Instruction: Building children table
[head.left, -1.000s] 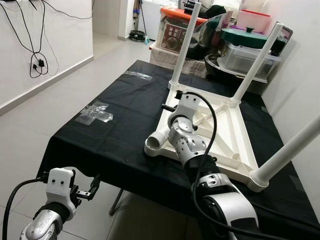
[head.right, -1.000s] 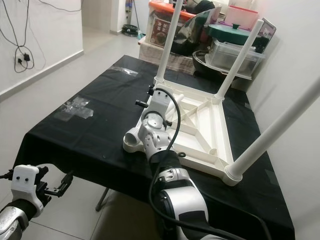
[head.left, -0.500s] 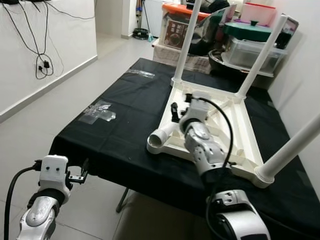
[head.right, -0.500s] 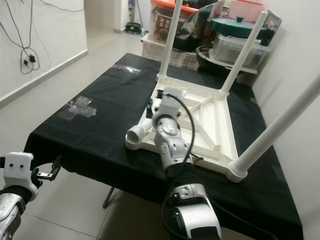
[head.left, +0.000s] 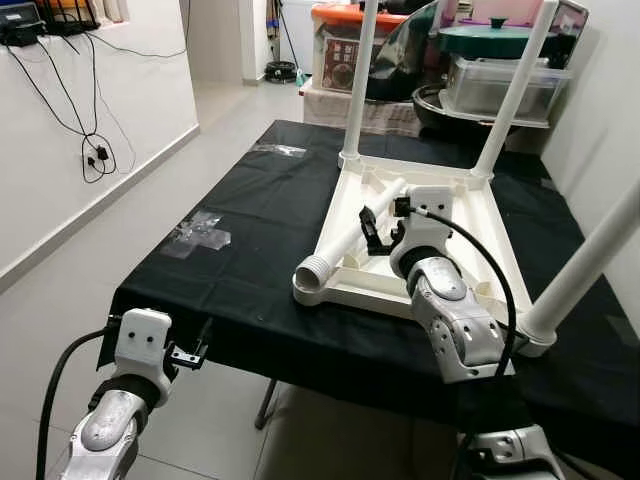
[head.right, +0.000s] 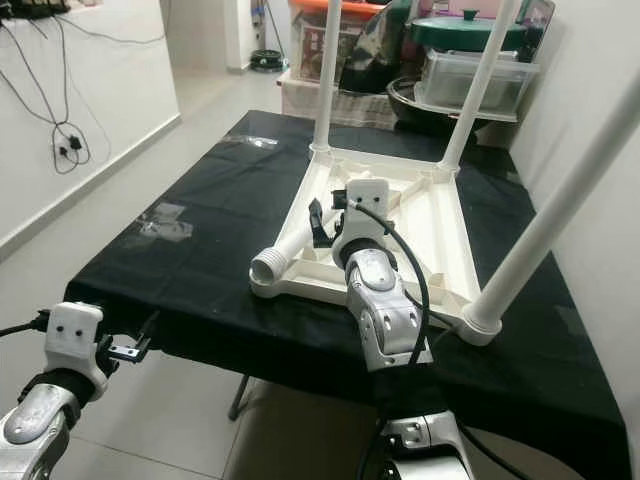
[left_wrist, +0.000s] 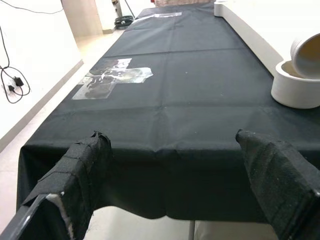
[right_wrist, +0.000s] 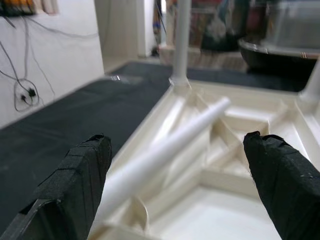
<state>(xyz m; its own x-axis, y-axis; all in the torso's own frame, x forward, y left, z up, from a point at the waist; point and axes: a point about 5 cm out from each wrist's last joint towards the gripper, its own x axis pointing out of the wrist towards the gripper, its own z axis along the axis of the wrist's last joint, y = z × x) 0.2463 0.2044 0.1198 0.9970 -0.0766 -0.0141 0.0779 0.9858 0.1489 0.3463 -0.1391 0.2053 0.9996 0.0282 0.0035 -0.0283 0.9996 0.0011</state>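
White upside-down kids' table (head.left: 455, 215) w/ loose leg (head.left: 352, 233) lying on it. Right gripper (head.left: 380, 232) fingers apart above leg. Left gripper (head.left: 197, 345) fingers apart, low by black cloth (head.left: 240, 230) edge.

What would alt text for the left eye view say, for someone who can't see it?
An upside-down white children's table lies on a black-covered table, three legs standing up and a fourth, loose leg lying across its frame. The right gripper, jaws open, hovers just above that leg; the left gripper hangs by the near edge.
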